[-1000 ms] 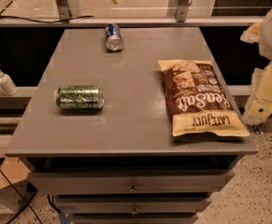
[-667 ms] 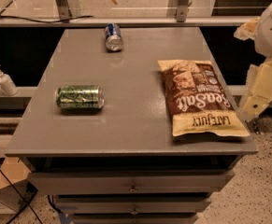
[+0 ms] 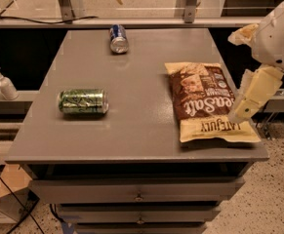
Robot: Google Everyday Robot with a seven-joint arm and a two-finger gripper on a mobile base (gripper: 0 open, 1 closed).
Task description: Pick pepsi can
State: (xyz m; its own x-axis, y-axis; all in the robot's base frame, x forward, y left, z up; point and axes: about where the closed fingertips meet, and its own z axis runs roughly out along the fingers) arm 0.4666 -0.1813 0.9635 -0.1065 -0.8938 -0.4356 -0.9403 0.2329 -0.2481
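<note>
Jaws first: they stand wide apart, and the gripper (image 3: 251,99) shows only as a cream piece hanging at the table's right edge, with nothing in it that we can see. The pepsi can (image 3: 118,38) lies on its side at the far edge of the table (image 3: 141,130), left of the middle, with 1 silver end turned toward us. It is untouched and well apart from the gripper, so we judge the task barely begun: the reach, the grasp and the lift are all left to do. A green can (image 3: 83,101) lies on its side on the table's left half, nearer the front. With 2 cans alike in size, we must not mix them up. A chip bag (image 3: 207,104) lies flat on the table's right half, just by the gripper, and we judge a low path across the table would brush it. A pump bottle (image 3: 5,84) stands beyond the table's left edge, out of the way.
</note>
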